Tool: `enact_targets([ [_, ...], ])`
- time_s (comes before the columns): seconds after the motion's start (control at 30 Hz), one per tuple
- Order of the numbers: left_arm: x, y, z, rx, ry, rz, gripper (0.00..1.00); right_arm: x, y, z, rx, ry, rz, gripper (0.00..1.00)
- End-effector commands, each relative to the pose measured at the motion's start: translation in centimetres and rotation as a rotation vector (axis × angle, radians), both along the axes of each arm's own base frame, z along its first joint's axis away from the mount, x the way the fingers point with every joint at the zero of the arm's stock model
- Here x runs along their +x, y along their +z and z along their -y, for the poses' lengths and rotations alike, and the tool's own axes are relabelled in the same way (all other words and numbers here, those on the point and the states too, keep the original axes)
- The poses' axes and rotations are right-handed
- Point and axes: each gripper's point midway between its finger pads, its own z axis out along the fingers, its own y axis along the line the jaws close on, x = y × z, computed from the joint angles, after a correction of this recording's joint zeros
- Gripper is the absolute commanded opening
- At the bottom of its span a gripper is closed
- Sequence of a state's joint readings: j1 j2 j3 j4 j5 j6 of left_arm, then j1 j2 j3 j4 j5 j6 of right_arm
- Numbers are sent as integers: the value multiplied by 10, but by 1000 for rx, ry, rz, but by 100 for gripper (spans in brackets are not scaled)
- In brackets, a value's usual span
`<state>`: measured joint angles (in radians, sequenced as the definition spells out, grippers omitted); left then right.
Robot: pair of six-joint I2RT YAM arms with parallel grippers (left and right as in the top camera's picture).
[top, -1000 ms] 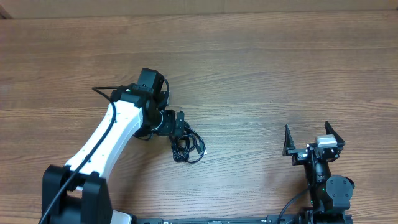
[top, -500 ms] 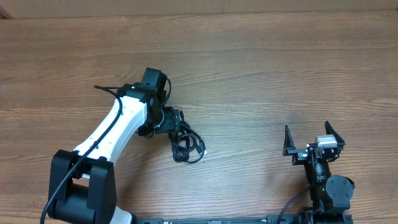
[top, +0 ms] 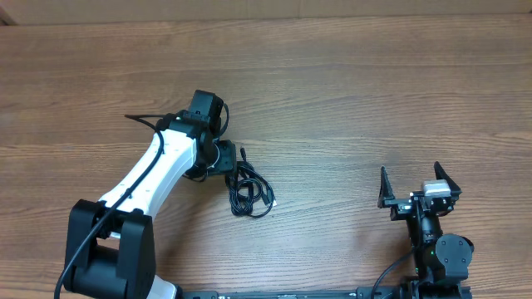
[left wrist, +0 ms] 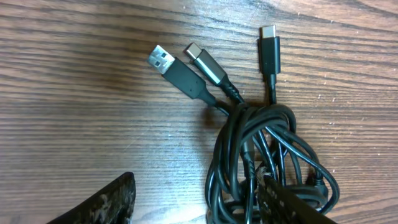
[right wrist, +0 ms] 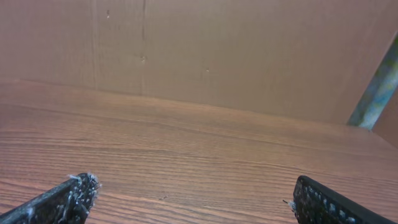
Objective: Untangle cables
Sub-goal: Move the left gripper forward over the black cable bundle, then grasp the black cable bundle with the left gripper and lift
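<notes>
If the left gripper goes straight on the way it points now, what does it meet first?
Most likely the coiled cables just ahead of it, with the table right beneath; depth is unclear.

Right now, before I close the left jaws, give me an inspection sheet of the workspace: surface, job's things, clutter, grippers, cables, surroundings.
Surface: wood-grain table, no spills seen.
Job's things: cable bundle, thin black cords looped together; three plugs fan out free at one end.
Clutter: nothing seen.
Grippers: left gripper low at the bundle, jaws apart, one over the cords; right gripper away from it, jaws wide, holding nothing.
Cables: black arm wire on the left side, apart from the bundle.
Surroundings: brown board wall behind the table.
</notes>
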<state>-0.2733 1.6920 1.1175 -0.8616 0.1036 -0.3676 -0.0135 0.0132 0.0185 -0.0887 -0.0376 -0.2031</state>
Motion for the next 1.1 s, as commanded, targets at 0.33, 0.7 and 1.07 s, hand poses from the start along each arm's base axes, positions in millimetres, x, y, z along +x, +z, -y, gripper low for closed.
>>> enact_targets([
  [0.33, -11, -21, 8, -50, -3, -22, 54, 0, -3, 1, 0, -3, 0, 100],
  [0.7, -13, -40, 12, -56, 14, -19, 44, 0, -3, 1, 0, -3, 0, 100],
  [1.07, -11, -45, 14, -70, 11, -5, 4, 0, -2, 1, 0, -3, 0, 100],
])
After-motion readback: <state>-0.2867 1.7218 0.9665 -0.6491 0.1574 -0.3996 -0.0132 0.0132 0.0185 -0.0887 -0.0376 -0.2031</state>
